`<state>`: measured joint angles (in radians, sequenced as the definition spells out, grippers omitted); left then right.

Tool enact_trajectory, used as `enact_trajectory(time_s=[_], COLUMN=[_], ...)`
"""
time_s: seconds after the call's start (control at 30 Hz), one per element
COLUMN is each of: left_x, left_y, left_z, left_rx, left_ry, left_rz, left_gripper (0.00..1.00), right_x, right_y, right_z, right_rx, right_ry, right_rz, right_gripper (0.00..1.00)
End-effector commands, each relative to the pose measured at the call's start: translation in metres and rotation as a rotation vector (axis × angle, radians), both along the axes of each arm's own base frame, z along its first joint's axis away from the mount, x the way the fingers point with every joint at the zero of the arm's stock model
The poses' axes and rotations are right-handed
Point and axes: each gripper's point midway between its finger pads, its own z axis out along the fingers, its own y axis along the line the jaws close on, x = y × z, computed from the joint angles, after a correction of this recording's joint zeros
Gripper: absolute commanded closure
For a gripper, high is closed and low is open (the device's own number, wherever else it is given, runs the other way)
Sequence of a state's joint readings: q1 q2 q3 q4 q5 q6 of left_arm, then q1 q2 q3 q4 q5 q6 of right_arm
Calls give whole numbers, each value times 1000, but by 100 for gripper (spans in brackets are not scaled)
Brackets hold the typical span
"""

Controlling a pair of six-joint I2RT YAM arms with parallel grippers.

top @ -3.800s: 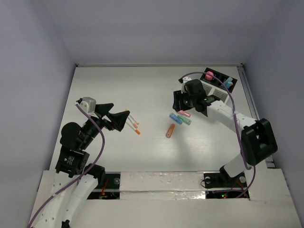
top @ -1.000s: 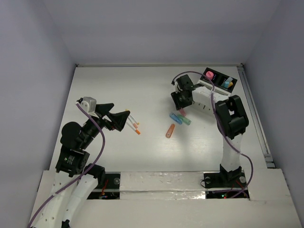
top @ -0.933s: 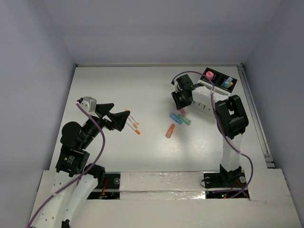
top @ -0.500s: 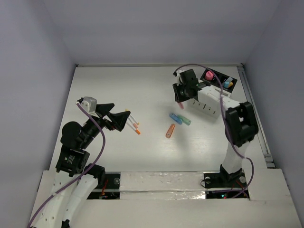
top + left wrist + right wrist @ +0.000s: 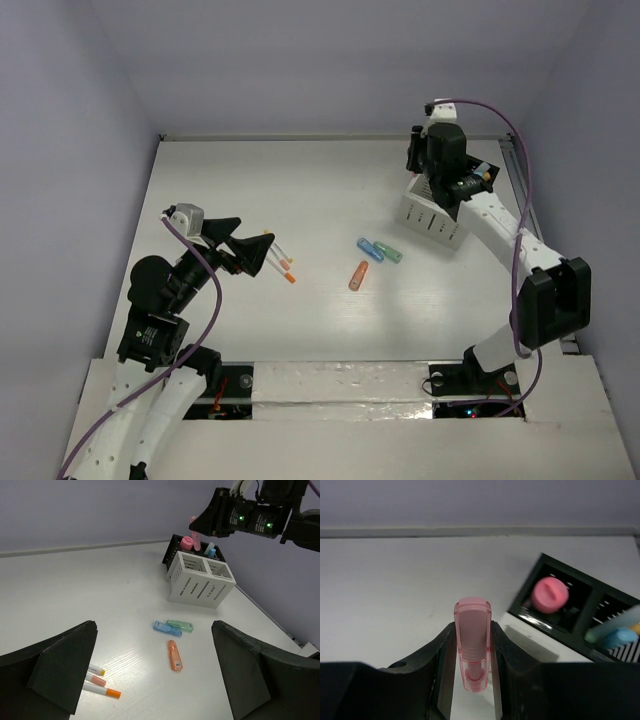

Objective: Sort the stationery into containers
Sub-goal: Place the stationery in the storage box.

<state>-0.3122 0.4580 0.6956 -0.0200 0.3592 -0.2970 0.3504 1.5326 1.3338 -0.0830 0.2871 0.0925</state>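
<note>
Up near black section (image 5: 525, 592), pinching pink capsule (image 5: 472, 612) in right gripper (image 5: 471, 635) jaws, with left gripper (image 5: 258, 255) jaws spread; could clip rim and drop outside if released off-centre.

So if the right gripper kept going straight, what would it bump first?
Probably bare table, just beside the black section; the held pink capsule would touch first. Depth is hard to judge.
</note>
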Motion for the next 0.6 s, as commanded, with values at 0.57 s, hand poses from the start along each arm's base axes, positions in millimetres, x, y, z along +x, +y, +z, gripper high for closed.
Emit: enact_trajectory(time_s=[0.57], left_x=[-1], left_y=[-1], left_z=[11], left_rx=[-13], left_ry=[-44], left_rz=[-11], left_gripper=[1], right_x=[5], right_y=[-71], right_z=[-76], right_rx=[1], right_ry=[107], right_rz=[-243], right_gripper=[68])
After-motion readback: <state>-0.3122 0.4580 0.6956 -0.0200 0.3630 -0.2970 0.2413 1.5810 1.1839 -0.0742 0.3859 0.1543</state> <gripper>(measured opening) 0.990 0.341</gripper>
